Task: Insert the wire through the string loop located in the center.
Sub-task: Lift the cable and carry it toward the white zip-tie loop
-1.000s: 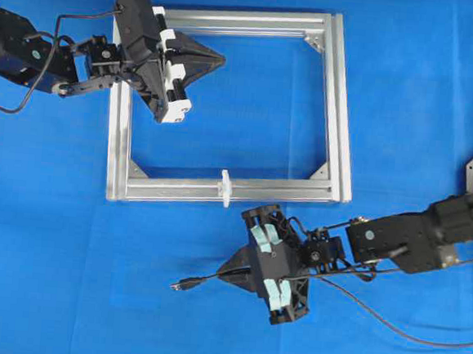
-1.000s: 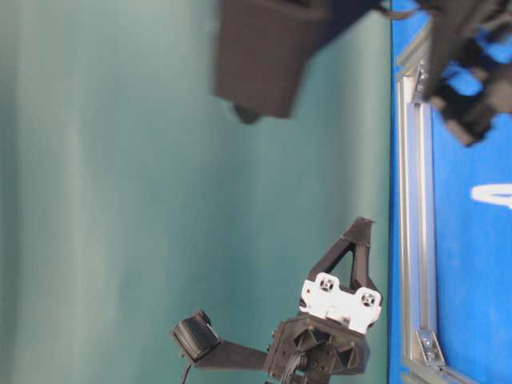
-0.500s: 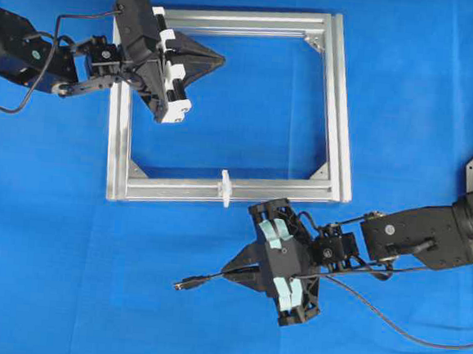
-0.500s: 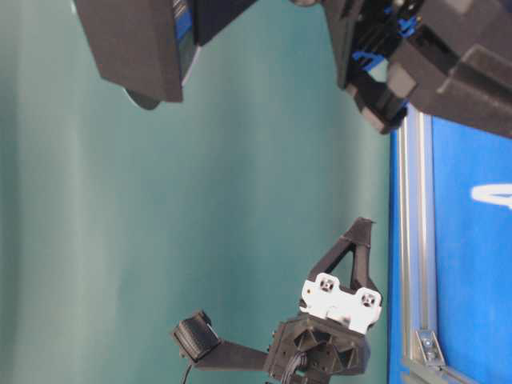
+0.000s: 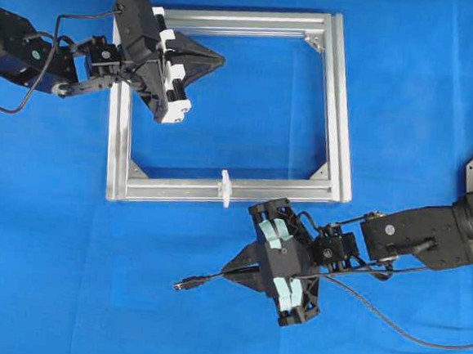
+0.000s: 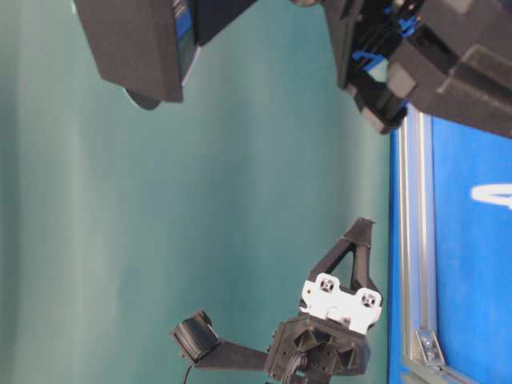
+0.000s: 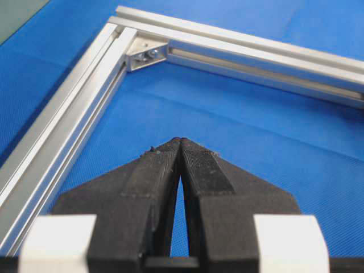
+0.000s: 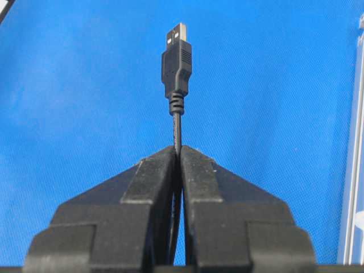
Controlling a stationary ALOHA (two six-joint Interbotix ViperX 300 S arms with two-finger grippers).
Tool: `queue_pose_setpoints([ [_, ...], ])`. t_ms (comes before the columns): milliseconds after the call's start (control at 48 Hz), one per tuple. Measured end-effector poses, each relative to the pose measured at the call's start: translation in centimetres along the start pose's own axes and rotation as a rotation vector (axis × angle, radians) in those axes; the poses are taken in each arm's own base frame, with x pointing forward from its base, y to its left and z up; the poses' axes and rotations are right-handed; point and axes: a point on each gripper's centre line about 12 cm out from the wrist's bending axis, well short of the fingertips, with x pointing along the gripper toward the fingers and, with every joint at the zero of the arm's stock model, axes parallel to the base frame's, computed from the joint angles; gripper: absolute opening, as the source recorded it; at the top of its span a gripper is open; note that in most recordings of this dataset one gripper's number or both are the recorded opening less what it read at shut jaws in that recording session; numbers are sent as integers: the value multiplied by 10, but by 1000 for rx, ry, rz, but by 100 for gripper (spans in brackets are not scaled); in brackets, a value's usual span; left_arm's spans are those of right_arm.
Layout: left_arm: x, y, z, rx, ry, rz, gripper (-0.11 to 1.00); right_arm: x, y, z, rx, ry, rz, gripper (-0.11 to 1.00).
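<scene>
Right wrist view shows the right end effector (image 8: 177, 152) clenched on the wire (image 8: 176, 85), its two dark fingers pressed together around the thin black cable, with the ribbed strain relief and the rectangular plug with its metal tip standing out just beyond the fingertips over blue cloth. From overhead, this right end effector (image 5: 230, 274) sits below the silver frame (image 5: 339, 136), pointing toward the left of the picture, and the wire (image 5: 197, 282) runs from it to the plug on the left, while the rest of the cable trails off behind the arm toward the lower right across the table (image 5: 48, 277). The string loop (image 5: 226, 187), a small white piece, sits on the middle of the frame's bottom bar, near the right end effector but apart from it, up and slightly to the left of its tip. The left end effector (image 7: 180, 142) is clenched on nothing, its fingers meeting at the tips with only a narrow slit behind them. Overhead, the left end effector (image 5: 220, 59) hangs inside the upper left part of the frame, pointing right, well apart from the loop and the wire. The table-level view shows dark arm parts, a gripper with a white mount, an edge of the frame and the white loop at the right edge.
</scene>
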Motion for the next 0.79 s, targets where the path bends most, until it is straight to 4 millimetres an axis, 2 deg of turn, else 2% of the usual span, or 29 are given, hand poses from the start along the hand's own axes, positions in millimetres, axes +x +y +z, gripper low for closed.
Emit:
queue_pose_setpoints([
  [604,-1,-1,0,-1,0,-3,0,0,0,0,1,0,0,-2],
  [792,-1,-2,-1,0,2,-4,0,-9,-2,-12,13,24,-5,-2],
])
